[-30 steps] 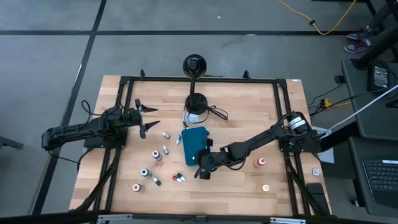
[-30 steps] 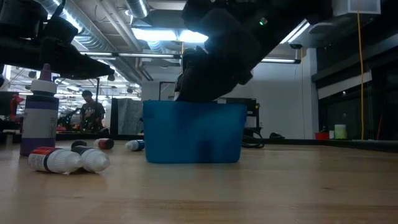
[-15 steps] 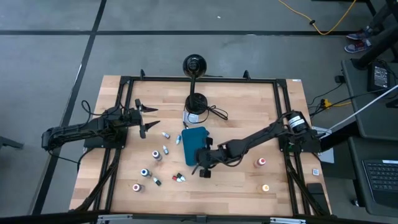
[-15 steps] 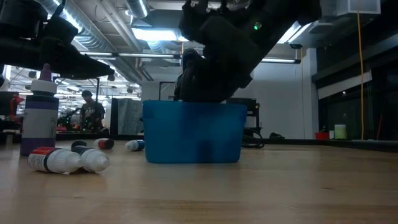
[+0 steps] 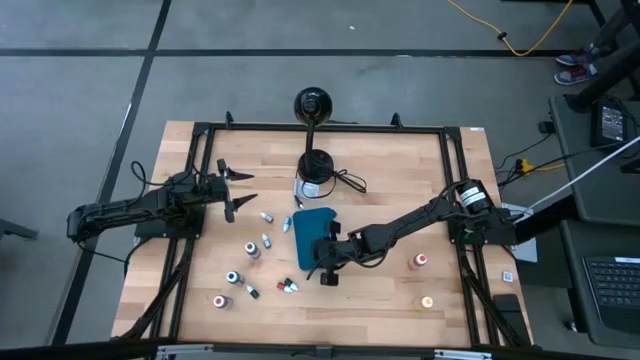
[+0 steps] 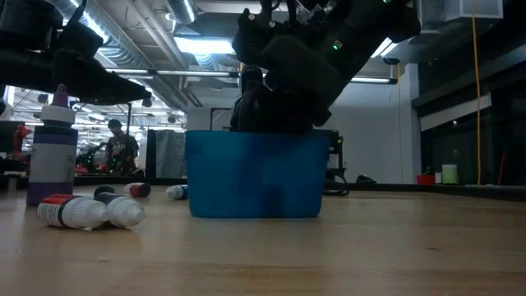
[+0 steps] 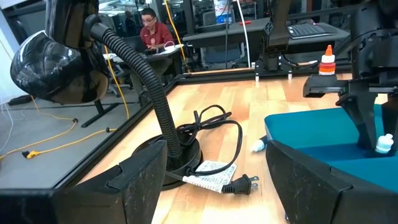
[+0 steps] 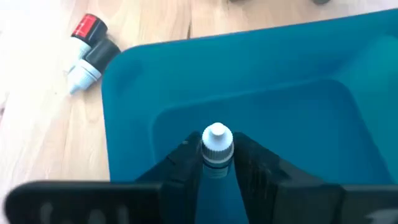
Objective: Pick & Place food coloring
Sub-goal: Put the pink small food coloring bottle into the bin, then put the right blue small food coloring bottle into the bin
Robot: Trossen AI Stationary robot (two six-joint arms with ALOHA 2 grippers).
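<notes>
no readable text, labels or numbers anywhere

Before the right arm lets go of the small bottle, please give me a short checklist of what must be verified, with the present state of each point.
1. Right end effector is above the teal tray: ok.
2. White-capped bottle sits between its fingers: ok.
3. Fingers fully apart, bottle free: cannot tell.
4. Tray floor below the bottle free of other bottles: ok, as far as the right wrist view shows.
5. Left end effector is open and waits far from the tray: ok.
6. Red-capped bottle and dark-capped bottle outside the tray: not ok, still on the table.
</notes>
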